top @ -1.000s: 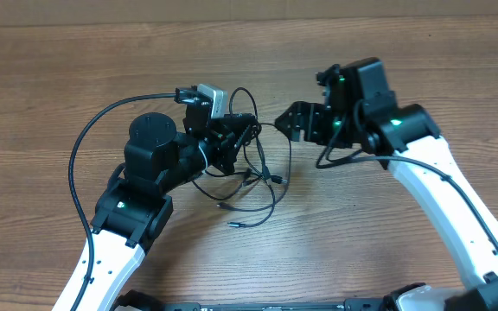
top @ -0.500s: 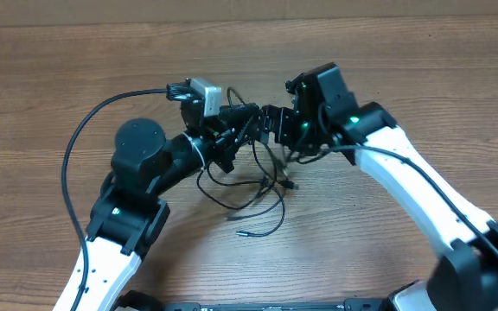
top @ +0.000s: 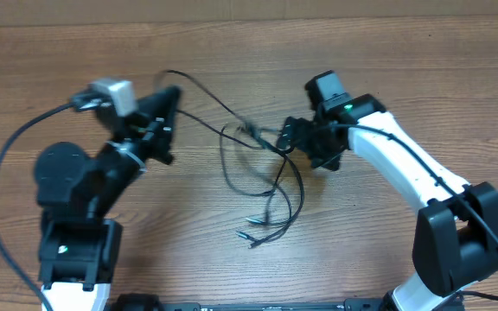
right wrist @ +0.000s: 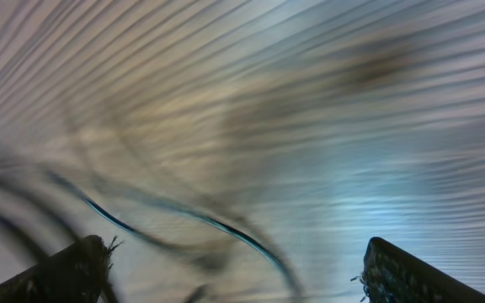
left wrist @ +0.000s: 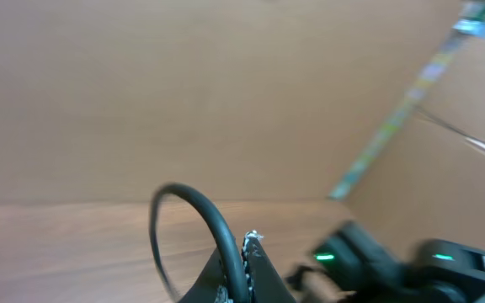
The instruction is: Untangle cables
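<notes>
Fingers of left gripper (top: 169,97) pinch one strand of the cables (top: 271,186), taut toward the desk's (top: 405,52) far left corner. Right gripper (top: 285,136) gapes wide beside the knot (top: 253,131). Advise: clamp knot, pull gently.

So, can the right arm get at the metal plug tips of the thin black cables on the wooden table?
Probably yes: the metal plug tips lie uncovered on the wooden table near the open right pincer, with only cable strands between.

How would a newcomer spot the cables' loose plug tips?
On the brown wooden table, start at the middle. From beside the right gripper, thin black cables trail toward the table's near edge; the small silvery plug tips end them, the only bright specks there.
</notes>
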{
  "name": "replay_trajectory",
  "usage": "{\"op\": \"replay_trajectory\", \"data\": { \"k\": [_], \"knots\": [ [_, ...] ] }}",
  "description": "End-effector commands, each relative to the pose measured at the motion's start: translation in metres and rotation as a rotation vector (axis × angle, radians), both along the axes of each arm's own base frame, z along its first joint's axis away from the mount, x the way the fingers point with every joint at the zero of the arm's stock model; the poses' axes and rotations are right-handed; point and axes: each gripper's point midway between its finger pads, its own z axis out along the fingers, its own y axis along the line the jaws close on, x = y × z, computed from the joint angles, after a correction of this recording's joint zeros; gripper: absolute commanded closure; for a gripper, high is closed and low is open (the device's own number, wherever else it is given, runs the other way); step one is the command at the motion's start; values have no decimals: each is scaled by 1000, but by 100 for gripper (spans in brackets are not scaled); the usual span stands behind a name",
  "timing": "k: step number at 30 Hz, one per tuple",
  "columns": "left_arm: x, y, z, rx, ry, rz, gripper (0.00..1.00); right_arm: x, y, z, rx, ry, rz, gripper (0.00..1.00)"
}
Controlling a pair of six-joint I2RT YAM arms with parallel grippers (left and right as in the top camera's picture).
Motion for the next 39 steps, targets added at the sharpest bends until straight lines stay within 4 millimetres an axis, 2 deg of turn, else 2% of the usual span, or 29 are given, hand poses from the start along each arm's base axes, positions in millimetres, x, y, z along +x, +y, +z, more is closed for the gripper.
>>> {"op": "replay_trajectory", "data": {
  "k": [1, 4, 7, 9, 11, 13, 15, 16, 20, 24, 30, 35, 39],
  "knots": [
    [2, 44, 13, -12, -5, 152, 96, 16, -53, -5, -146, -15, -124, 5],
    [5, 71, 7, -14, 24, 236, 96, 17, -83, -7, -180, 12, -191, 5],
    [5, 89, 3, -15, 37, 292, 96, 17, -105, -8, -192, 34, -247, 5],
    [6, 95, 0, -19, 50, 296, 96, 19, -113, -8, -187, 34, -248, 5],
    [7, 92, -4, -24, 65, 254, 96, 19, -112, -7, -167, 31, -211, 5],
    [8, 82, -9, -31, 85, 179, 96, 20, -95, -5, -90, 6, -84, 5],
    [10, 72, -15, -39, 106, 108, 96, 19, -65, 3, 36, -44, 110, 8],
    [12, 66, -18, -47, 119, 60, 96, 14, -41, 9, 117, -79, 243, 12],
    [14, 63, -23, -83, 151, 40, 96, 0, -7, 11, 137, -103, 409, 14],
    [13, 63, -22, -117, 169, 43, 96, -18, 24, 10, 122, -131, 587, 26],
    [16, 68, -23, -247, 235, 82, 96, -40, 42, 11, 63, -119, 680, 27],
    [19, 74, -22, -455, 327, 128, 96, -45, 50, 36, 78, -199, 719, 25],
    [19, 75, -22, -624, 405, 140, 96, -35, 81, 62, 184, -389, 859, 18]
  ]
}}
